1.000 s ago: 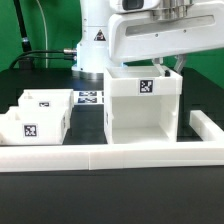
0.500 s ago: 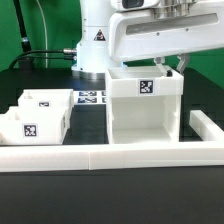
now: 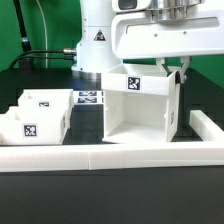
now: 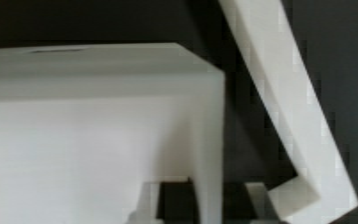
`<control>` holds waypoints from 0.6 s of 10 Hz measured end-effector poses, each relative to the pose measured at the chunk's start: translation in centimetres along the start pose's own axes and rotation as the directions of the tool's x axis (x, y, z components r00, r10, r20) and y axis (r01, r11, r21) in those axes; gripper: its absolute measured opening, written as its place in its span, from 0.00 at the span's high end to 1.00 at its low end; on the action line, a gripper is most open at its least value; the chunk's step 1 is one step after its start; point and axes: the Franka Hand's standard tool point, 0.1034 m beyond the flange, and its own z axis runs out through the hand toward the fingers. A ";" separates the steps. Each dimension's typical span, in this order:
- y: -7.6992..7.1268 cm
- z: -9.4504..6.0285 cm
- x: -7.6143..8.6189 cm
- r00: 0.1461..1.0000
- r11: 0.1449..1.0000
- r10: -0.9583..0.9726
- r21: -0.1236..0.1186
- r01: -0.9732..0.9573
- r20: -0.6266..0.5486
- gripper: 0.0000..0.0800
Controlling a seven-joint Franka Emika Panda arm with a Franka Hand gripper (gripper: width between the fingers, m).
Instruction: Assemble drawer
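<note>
The white drawer housing (image 3: 140, 110) stands upright on the black table, open front facing the camera, a square tag on its top front edge. My gripper (image 3: 178, 72) comes down from above at the housing's wall on the exterior view's right and is shut on that wall's top edge. In the wrist view the thin wall of the housing (image 4: 87, 130) runs between my gripper's (image 4: 213, 205) two dark fingers. Two small white trays (image 3: 30, 122) with tags sit one behind the other on the exterior view's left, apart from the housing.
A long low white border wall (image 3: 110, 157) runs along the front and turns back on the exterior view's right (image 3: 208, 125); it also shows in the wrist view (image 4: 274, 80). The marker board (image 3: 90, 98) lies flat behind the trays. The robot base stands at the back.
The housing has turned and shifted: its tag has moved toward the exterior view's left and its right wall now shows more at an angle. The gripper has moved with it. The trays have not moved.
</note>
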 end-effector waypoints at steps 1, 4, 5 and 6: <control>-0.2 0.0 0.6 0.997 0.997 0.078 0.004 -0.078 -0.006 0.95; -0.5 -0.1 0.4 0.974 0.974 0.226 0.014 -0.226 -0.003 0.95; -0.7 0.0 0.3 0.963 0.963 0.270 0.015 -0.270 -0.001 0.95; -0.7 0.0 0.3 0.954 0.954 0.300 0.016 -0.300 0.001 0.95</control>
